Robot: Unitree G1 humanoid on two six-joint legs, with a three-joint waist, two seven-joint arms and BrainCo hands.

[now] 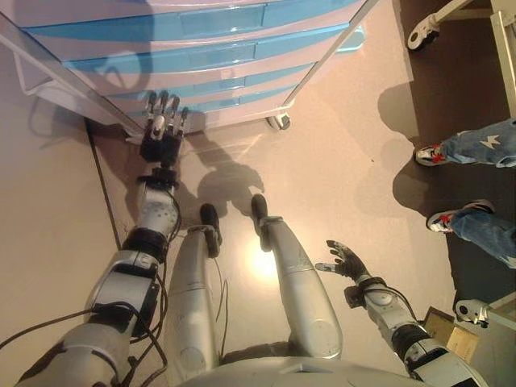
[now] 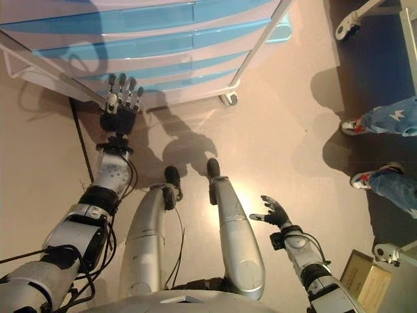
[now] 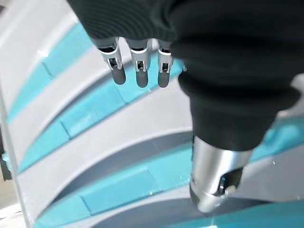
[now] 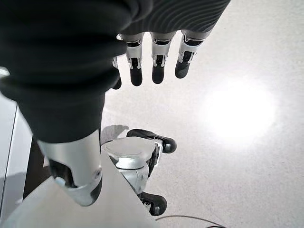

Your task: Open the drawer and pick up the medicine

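A white wheeled cabinet (image 1: 201,48) with several light-blue drawer fronts stands ahead, all drawers shut. My left hand (image 1: 164,129) is open, its fingers straight and pointing at the lower drawers, close to the cabinet's lower left corner. In the left wrist view its fingertips (image 3: 137,76) hover just off a blue drawer front (image 3: 95,109) without touching. My right hand (image 1: 347,262) is open and empty, low at my right side over the floor. No medicine shows in any view.
A caster (image 1: 279,122) sits under the cabinet's right front corner. A person's legs in jeans and sneakers (image 1: 463,149) stand at the right on a dark floor strip. A cardboard box (image 1: 447,330) lies at the lower right. Another wheeled frame (image 1: 423,32) shows top right.
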